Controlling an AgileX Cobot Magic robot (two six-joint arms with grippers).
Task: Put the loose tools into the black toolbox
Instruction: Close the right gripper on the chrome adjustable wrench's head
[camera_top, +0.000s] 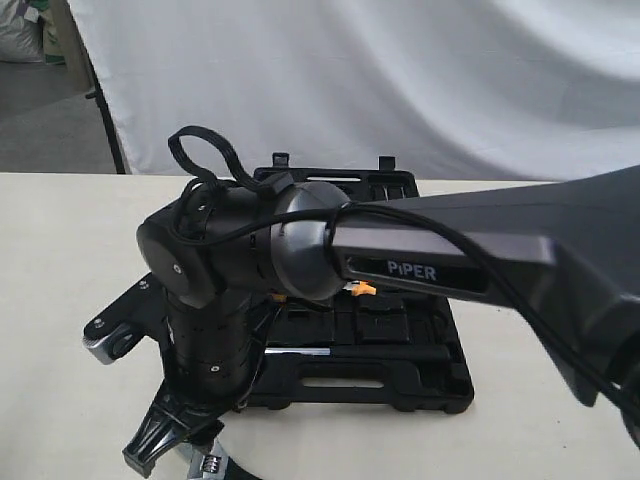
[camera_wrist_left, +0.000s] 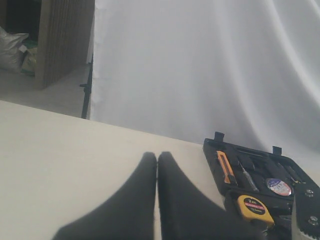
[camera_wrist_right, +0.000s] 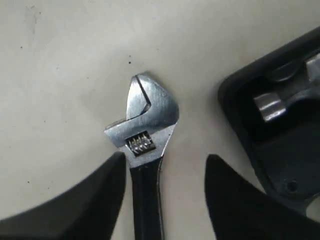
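The silver adjustable wrench with a black handle lies on the pale table just outside the black toolbox. My right gripper is open, one finger on each side of the wrench handle. In the exterior view this gripper hangs over the wrench head at the toolbox's front-left corner. A steel hammer-like head rests in a toolbox recess. A small round roll with a bluish label sits inside the toolbox. My left gripper is shut and empty over bare table.
A yellow tape measure and an orange-handled knife lie in the open case. The right arm stretches across the case and hides much of it. A white curtain hangs behind the table.
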